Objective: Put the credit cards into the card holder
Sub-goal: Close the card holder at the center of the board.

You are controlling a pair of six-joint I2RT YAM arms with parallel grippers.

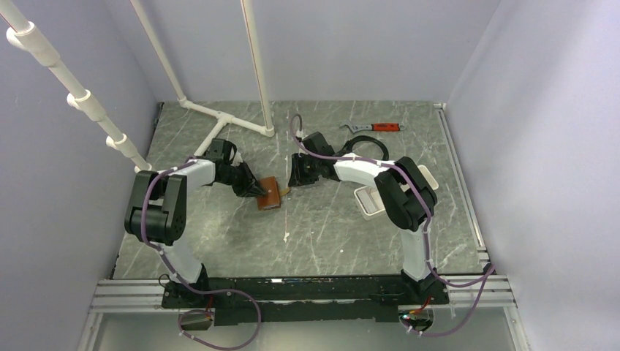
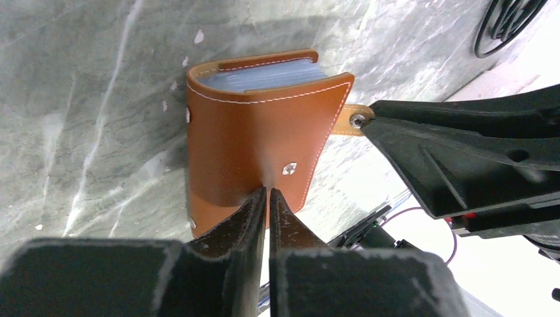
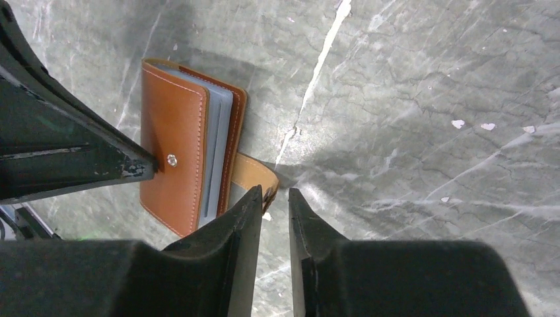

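Note:
The brown leather card holder (image 1: 269,194) lies folded shut on the table, left of centre. Greyish leaves (image 2: 264,74) show between its covers, also in the right wrist view (image 3: 214,152); I cannot tell single credit cards apart, and no loose card shows. My left gripper (image 2: 267,191) is shut, its tips resting on the top cover (image 2: 257,142) near the snap. My right gripper (image 3: 275,193) is open by a narrow gap. Its left fingertip touches the end of the closing tab (image 3: 254,173), which sticks out from the holder's right side.
A white tray (image 1: 368,205) sits under the right arm. An orange-handled wrench (image 1: 376,127) and a black cable ring (image 1: 365,146) lie at the back. A white pipe frame (image 1: 227,121) stands at the back left.

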